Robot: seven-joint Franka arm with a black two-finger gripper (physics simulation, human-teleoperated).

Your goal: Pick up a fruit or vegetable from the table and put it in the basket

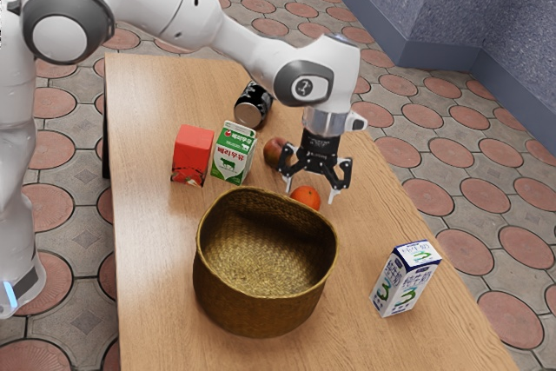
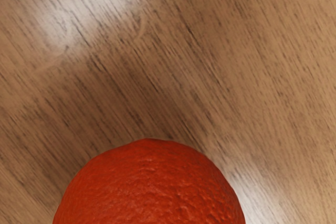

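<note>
A: so how's the hand (image 1: pixel 309 195) looking?

B: your fingers are standing apart, and the orange (image 1: pixel 305 198) is sitting on the table (image 1: pixel 156 284) right under the hand, roughly between the tips.

A: cool, just grabbing it then?

B: you're probably wanting to be going straight down past its fattest part, keeping it centred, then squeezing gently so it isn't rolling out. be watching the apple (image 1: pixel 274 152) beside the hand, and be lifting well over the nearby basket's (image 1: pixel 252 306) rim.
</note>
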